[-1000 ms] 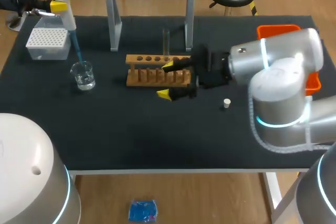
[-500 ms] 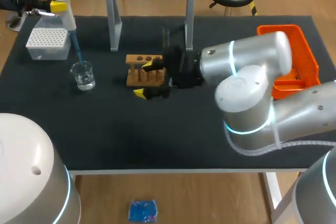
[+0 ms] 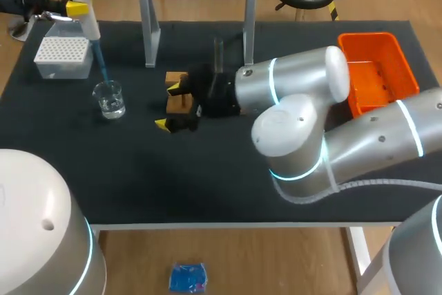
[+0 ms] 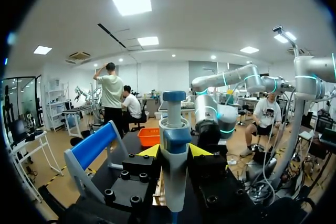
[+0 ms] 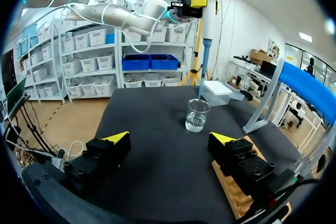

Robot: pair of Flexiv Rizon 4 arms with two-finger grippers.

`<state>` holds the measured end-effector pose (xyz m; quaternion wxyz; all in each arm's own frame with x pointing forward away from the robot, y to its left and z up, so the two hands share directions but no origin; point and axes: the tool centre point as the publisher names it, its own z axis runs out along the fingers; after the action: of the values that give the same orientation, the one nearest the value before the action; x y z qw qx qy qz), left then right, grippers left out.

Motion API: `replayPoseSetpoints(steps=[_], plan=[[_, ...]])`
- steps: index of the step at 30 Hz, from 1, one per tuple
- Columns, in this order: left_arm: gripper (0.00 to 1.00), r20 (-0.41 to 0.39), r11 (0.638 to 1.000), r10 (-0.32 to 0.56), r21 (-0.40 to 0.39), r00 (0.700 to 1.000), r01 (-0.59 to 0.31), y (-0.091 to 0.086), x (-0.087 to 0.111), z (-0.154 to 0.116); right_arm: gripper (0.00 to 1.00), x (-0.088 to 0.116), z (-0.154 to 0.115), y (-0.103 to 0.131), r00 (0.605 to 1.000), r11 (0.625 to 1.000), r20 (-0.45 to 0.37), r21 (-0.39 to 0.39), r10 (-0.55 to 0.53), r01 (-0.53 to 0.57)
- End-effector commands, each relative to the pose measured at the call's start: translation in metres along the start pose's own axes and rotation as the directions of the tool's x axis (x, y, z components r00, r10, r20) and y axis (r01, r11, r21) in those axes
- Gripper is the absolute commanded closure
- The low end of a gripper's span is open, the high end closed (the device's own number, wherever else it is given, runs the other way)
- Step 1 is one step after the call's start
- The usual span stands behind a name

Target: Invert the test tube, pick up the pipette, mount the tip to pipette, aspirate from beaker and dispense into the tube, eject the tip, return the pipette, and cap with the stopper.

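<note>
ok so containers first: the beaker (image 3: 109, 98) sits towards the left side of the table (image 3: 207, 177) with a little clear liquid in the bottom. Just behind it is the white tip box (image 3: 63, 56), its top a grid of tip rows. The orange bin (image 3: 376, 67) is way over on the right, with one corner covered by my right arm. The wooden rack (image 3: 179, 94) is mid-table and mostly hidden under that same arm. The test tube (image 3: 218, 52) stands upright at the back of it, lower end hidden, and I can't tell what's inside.

My left gripper (image 4: 174, 153) is clamped on the pipette (image 3: 90, 29), a finger pressing its body from each side. It holds it up over the tip box with the blue shaft slanting down to the beaker. The tip ends right about at the rim, and I can't tell if it's in the liquid.

My right gripper (image 3: 170, 106) is spread wide with nothing in it, well above the mat at the rack's left end. One finger is over the rack, the other over bare mat. The beaker is ahead of those fingers, a good way off, and the pipette comes down right behind it
</note>
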<state>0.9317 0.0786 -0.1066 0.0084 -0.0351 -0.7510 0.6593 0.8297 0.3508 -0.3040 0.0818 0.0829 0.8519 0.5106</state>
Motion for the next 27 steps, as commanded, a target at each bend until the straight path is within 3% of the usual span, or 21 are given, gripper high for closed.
replayPoseSetpoints(steps=[1, 27], plan=[[1.00, 0.001, 1.000, 0.002, 0.000, 1.000, -0.002, 0.000, 0.000, 0.000, 0.00, -0.003, 0.023, -0.002, 1.000, 1.000, 0.008, 0.002, 0.006, -0.006], [1.00, 0.001, 1.000, 0.002, 0.000, 1.000, -0.002, 0.000, 0.000, 0.000, 0.00, -0.015, 0.047, -0.008, 1.000, 1.000, 0.013, -0.003, 0.000, 0.000]])
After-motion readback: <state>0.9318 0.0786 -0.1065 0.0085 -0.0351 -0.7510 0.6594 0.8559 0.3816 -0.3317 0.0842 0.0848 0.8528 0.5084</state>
